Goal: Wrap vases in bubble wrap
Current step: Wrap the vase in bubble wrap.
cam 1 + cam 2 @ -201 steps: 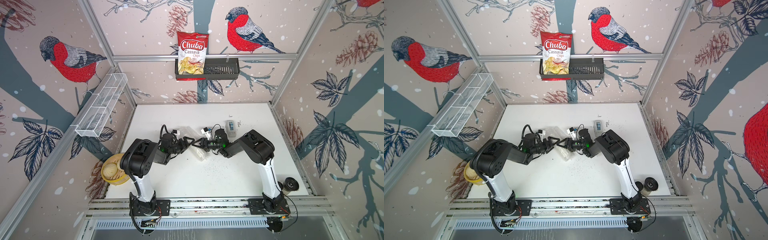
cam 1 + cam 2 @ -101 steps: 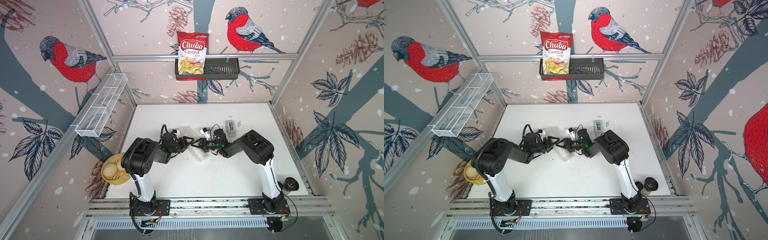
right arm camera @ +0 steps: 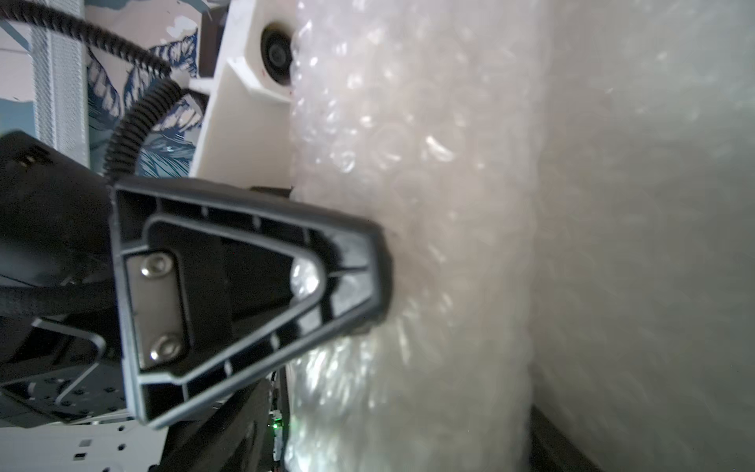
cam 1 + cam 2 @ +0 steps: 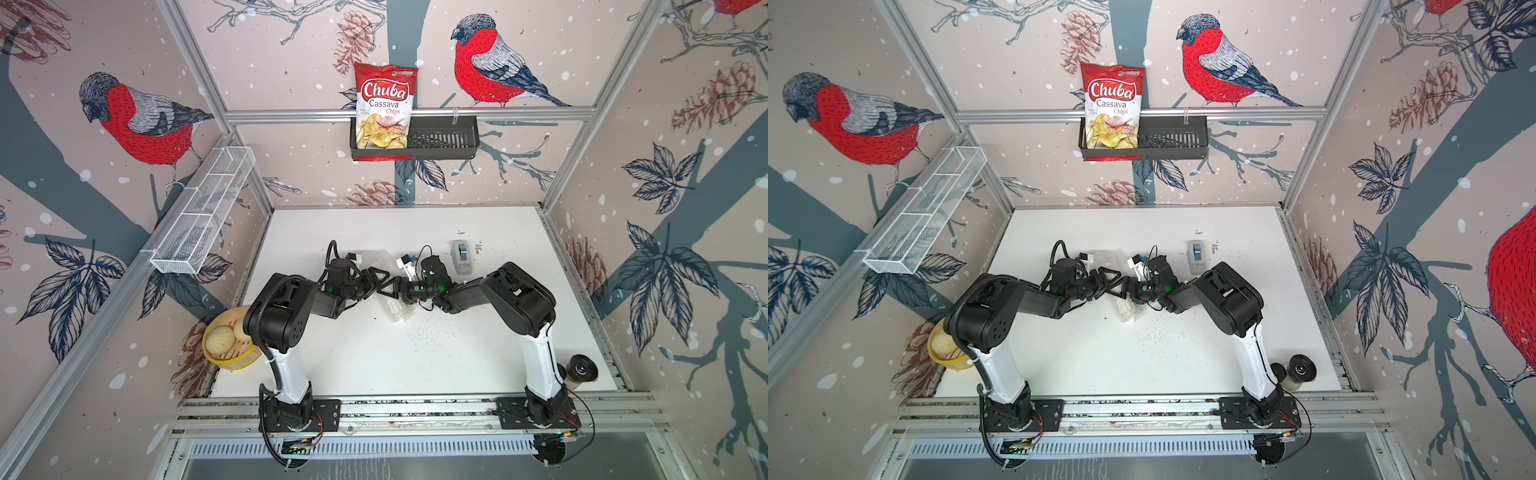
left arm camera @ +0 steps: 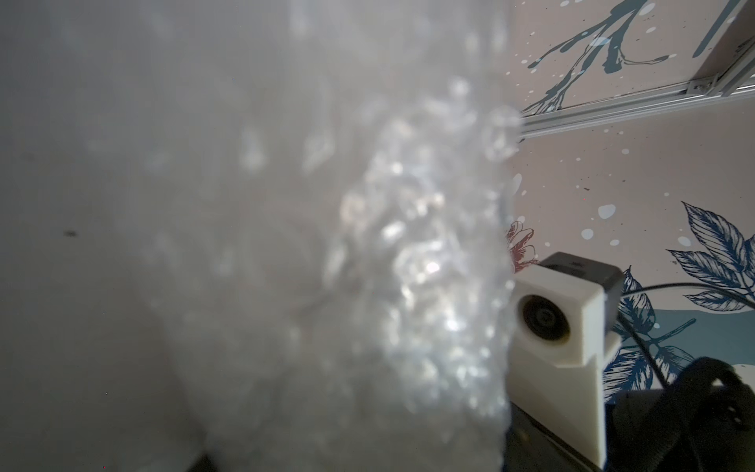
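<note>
The bubble wrap (image 4: 397, 309) (image 4: 1127, 309) lies as a thick whitish roll at mid-table in both top views. Both grippers meet over its far half. My left gripper (image 4: 375, 282) (image 4: 1106, 283) is shut on the wrap. In the right wrist view one of its black triangular fingers (image 3: 351, 249) presses flat on the roll (image 3: 429, 184), and bubbles show through the finger's hole. My right gripper (image 4: 393, 287) (image 4: 1125, 289) is at the roll's other side, its jaws opening. The left wrist view is filled with blurred wrap (image 5: 408, 265). The vases are hidden.
A grey tape dispenser (image 4: 461, 257) stands behind the right arm. A yellow steamer basket of buns (image 4: 226, 340) sits off the table's left edge. A dark cylinder (image 4: 582, 368) stands at the front right corner. Black specks dot the table (image 4: 419, 332).
My left gripper's jaws have closed onto the wrap. Both grippers have stayed at the roll, with only a slight shift.
</note>
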`<action>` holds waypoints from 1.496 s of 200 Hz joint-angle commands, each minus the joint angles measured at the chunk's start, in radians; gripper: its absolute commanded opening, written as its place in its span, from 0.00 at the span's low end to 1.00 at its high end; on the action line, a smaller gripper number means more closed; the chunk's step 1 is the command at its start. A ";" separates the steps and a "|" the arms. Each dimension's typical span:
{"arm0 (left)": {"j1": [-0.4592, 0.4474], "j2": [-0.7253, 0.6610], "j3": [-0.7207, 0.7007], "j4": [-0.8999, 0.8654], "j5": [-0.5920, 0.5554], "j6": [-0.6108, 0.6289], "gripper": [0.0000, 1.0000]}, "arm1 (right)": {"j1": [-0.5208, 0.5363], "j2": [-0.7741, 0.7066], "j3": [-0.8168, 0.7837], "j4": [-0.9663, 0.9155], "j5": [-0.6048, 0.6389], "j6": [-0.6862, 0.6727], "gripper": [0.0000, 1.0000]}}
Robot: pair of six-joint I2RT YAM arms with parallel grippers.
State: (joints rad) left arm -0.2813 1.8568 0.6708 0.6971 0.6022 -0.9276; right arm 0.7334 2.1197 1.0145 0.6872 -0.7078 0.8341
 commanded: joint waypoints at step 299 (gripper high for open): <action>-0.024 0.045 0.138 -0.530 -0.181 0.308 0.46 | -0.077 -0.069 -0.087 0.002 0.148 0.016 0.50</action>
State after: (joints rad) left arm -0.3065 1.8938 0.8307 0.4381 0.5457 -0.6476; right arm 0.6571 2.0632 0.9691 0.6083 -0.5053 0.7654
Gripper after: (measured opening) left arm 0.633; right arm 0.493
